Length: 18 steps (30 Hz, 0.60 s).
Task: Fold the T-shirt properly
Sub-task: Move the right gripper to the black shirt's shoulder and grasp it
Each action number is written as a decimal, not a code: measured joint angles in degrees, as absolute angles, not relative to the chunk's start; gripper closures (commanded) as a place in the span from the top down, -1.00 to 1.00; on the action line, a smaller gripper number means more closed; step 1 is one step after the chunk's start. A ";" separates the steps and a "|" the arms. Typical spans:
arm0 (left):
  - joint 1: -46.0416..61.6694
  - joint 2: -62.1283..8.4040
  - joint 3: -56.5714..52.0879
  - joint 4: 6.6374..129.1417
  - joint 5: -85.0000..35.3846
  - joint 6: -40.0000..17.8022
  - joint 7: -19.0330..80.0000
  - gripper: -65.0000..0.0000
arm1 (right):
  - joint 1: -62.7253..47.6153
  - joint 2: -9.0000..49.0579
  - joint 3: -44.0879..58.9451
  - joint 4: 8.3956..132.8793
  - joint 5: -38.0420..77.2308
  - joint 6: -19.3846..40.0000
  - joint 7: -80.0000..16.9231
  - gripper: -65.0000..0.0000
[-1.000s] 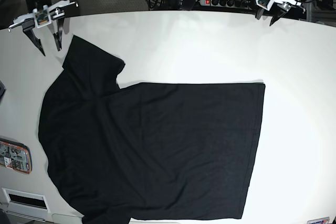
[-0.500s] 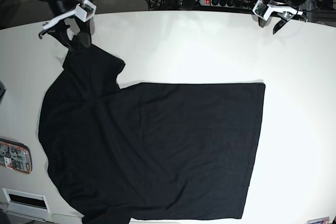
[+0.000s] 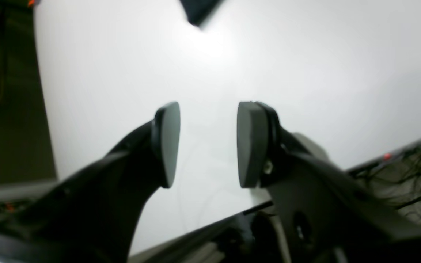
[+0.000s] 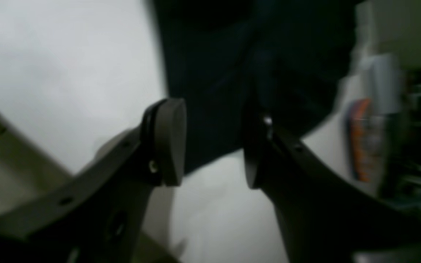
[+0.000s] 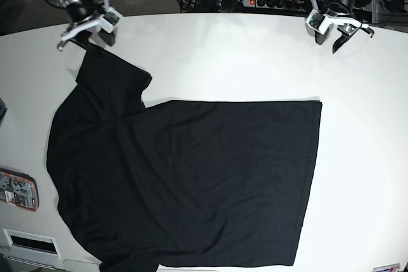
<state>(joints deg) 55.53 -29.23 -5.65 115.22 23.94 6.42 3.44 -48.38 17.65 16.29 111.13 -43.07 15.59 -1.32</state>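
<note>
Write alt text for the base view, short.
A black T-shirt lies spread flat on a white table, one sleeve toward the far left corner. The right tool sits at that sleeve's tip; the left tool is over bare table at far right.

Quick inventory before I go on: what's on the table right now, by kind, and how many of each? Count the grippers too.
T-shirt: 1, black, spread flat
Grippers: 2, left gripper and right gripper, both with jaws open and empty
Orange-and-white item at the table's edge, too small to identify: 1
Other unidentified items at the table's edges: at least 3
Total: at least 7
</note>
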 measured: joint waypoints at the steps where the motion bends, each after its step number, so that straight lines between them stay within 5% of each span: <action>1: 54.59 -29.08 -5.65 115.18 26.50 6.44 3.49 -0.27 | -47.20 17.91 14.72 111.13 -43.05 15.94 -4.86 -0.26; 7: 53.39 -28.51 -5.43 113.84 32.03 6.81 7.18 -0.27 | -41.95 22.31 3.95 110.96 -42.72 17.67 -19.94 -0.26; 18: 51.75 -28.47 -5.37 112.55 32.38 6.61 7.16 -0.27 | -32.64 22.79 -5.43 108.14 -42.57 21.98 -29.32 -0.26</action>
